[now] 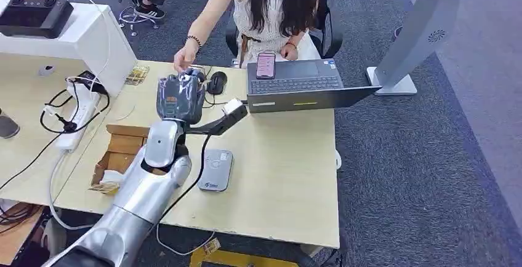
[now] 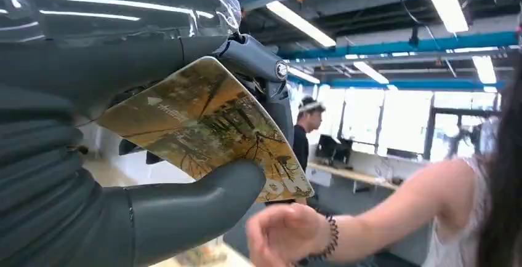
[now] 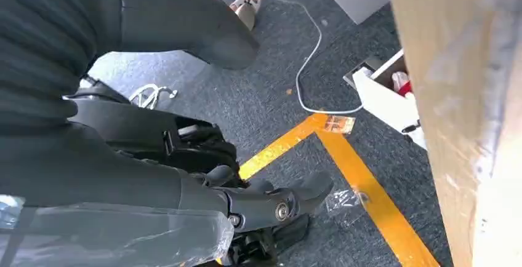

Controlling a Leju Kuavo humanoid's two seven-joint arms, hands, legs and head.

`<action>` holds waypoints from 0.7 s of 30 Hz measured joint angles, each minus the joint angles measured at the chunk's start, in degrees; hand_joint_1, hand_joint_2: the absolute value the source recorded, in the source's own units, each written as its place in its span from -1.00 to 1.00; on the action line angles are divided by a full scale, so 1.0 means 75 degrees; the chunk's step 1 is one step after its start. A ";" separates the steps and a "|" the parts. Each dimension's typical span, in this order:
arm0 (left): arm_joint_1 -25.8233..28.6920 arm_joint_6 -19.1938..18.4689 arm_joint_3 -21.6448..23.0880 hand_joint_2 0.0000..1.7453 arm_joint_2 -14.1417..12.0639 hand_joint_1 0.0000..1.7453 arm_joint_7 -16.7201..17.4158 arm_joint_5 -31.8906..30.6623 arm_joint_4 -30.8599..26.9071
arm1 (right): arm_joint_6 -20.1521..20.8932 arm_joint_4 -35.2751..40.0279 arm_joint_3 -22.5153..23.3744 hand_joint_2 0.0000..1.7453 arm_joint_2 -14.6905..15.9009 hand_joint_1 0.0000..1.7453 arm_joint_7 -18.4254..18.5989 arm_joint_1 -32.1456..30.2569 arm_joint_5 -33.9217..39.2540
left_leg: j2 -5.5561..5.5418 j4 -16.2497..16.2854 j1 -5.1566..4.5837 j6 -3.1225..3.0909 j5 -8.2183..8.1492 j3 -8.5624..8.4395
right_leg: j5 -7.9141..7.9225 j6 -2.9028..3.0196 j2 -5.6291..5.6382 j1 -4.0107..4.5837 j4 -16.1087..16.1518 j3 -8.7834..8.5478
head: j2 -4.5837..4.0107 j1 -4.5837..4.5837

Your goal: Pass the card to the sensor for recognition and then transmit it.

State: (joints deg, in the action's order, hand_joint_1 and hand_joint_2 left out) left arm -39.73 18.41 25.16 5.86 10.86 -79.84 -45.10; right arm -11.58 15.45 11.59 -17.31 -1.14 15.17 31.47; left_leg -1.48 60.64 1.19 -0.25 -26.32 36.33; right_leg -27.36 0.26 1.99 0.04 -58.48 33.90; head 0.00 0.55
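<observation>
Card [image 2: 209,125], print unreadable, in left hand [image 2: 123,156]

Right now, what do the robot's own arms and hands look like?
The left arm is glossy silver, in rounded segments, with a black cable running alongside it. The left hand is dark grey under clear plastic wrap; up close it shows a grey ribbed cover and thick grey thumb. The right hand looks alike: ribbed grey cover, darker fingers, clear wrap.

bright ceiling strip lights, window glare, soft blur
</observation>
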 joint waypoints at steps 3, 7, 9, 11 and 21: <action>-0.0680 -0.0216 -0.0009 1.00 -0.0085 1.00 -0.0018 0.0140 0.0448 | 0.0006 0.0003 -0.0164 1.00 0.0000 -1.00 0.0082 -0.0002 0.0035 | 0.0031 0.0000 0.0000 0.0001 -0.0001 -0.0006 | 0.0004 0.0005 0.0032 0.0001 -0.0003 0.0007 | 0.0000 -0.0003; -0.1092 -0.0309 -0.0012 1.00 -0.0128 1.00 -0.0058 0.0181 0.0794 | 0.0026 0.0000 -0.0289 1.00 0.0000 -1.00 0.0131 -0.0001 0.0041 | 0.0070 0.0000 0.0001 0.0004 -0.0003 -0.0007 | 0.0011 0.0016 0.0068 0.0001 -0.0013 0.0024 | 0.0000 -0.0003; -0.1173 -0.0321 -0.0012 1.00 -0.0140 1.00 -0.0087 0.0181 0.0925 | 0.0035 0.0000 -0.0327 1.00 0.0000 -1.00 0.0152 0.0003 0.0041 | 0.0080 -0.0002 0.0001 0.0005 -0.0003 -0.0008 | 0.0014 0.0022 0.0076 0.0001 -0.0017 0.0034 | 0.0000 0.0000; -0.1249 -0.0321 -0.0009 1.00 -0.0155 -1.00 -0.0090 0.0181 0.1030 | 0.0035 0.0000 -0.0362 1.00 0.0000 -1.00 0.0175 0.0006 0.0041 | 0.0087 -0.0003 0.0001 0.0006 -0.0002 -0.0008 | 0.0018 0.0028 0.0081 0.0002 -0.0020 0.0041 | 0.0000 0.0000; -0.1344 -0.0143 -0.0085 1.00 -0.0225 -1.00 -0.0061 0.0411 0.1519 | 0.0032 0.0006 -0.0545 1.00 0.0000 -1.00 0.0216 0.0012 0.0198 | 0.0100 -0.0025 0.0003 0.0036 0.0018 -0.0013 | 0.0030 0.0048 0.0097 0.0005 -0.0024 0.0055 | 0.0000 0.0000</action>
State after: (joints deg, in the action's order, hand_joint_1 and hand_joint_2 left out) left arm -49.81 17.33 24.52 4.17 10.40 -76.76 -33.70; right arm -11.34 15.50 7.50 -17.31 0.48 15.26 32.96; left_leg -0.73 60.45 1.22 0.02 -26.18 36.23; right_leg -27.14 0.62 2.72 0.08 -58.66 34.32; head 0.00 0.55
